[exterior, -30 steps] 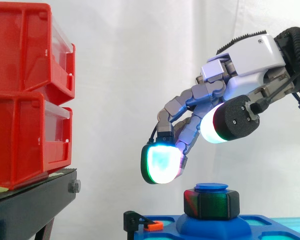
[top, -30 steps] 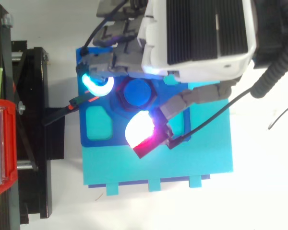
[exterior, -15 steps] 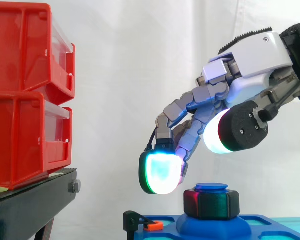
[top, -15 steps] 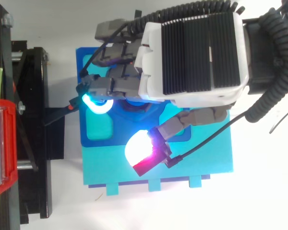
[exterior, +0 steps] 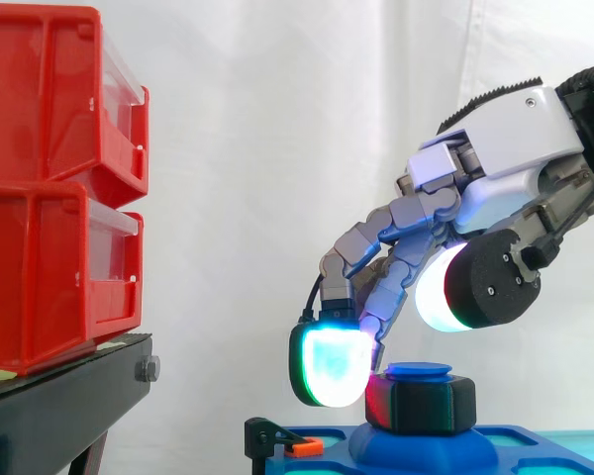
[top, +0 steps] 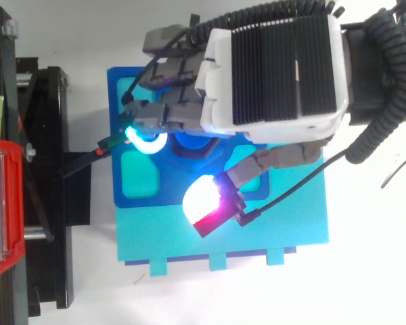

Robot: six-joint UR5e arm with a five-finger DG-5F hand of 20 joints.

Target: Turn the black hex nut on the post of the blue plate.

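Directly beneath the hand, spread wide and holding nothing, the black hex nut sits on the blue plate's post. One fingertip hangs just beside it. With the thumb apart, we fear a slip.

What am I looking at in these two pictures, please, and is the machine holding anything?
This is a robot arm ending in a robot hand with fingers and a thumb. The glowing pads are its own fingertips. One picture is taken level from the side and the other from above, and both show the same scene. Below the hand lies a blue plate with an upright post, and a black hex nut sits on that post. On the left, red bins rest on a black stand. The hand holds nothing. Its fingers are spread over the nut, with one pad close beside the nut's left side and the thumb pad above it.
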